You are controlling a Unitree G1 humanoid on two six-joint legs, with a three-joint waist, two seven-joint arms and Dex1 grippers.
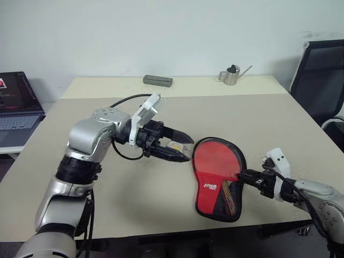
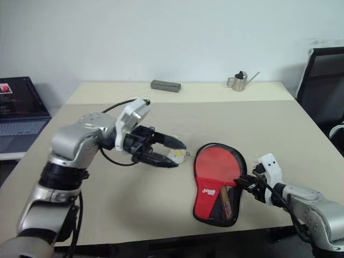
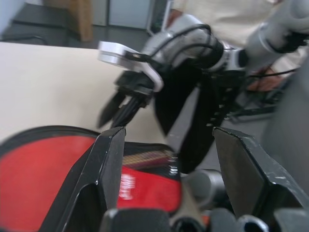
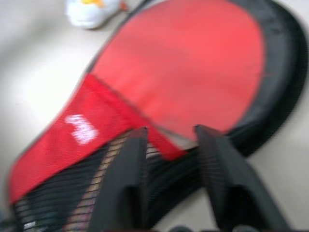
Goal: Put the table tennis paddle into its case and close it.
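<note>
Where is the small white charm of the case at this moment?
In the head views the white charm lies on the table, beside the case on its left, just under the left gripper.

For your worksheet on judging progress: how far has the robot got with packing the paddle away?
Done: the paddle lies inside the case, handle under the mesh. In hand: the right hand is at the case's edge, and the open left hand hovers beside the white charm. Left: closing the case.

Left arm bent across the front, elbow out, its tool [image 1: 180,146] pointing sideways toward the right with fingers [image 3: 108,164] spread apart and empty; right arm low at the near right, forearm angled inward, its tool [image 1: 246,176] aimed left with fingers [image 4: 126,179] slightly parted.
</note>
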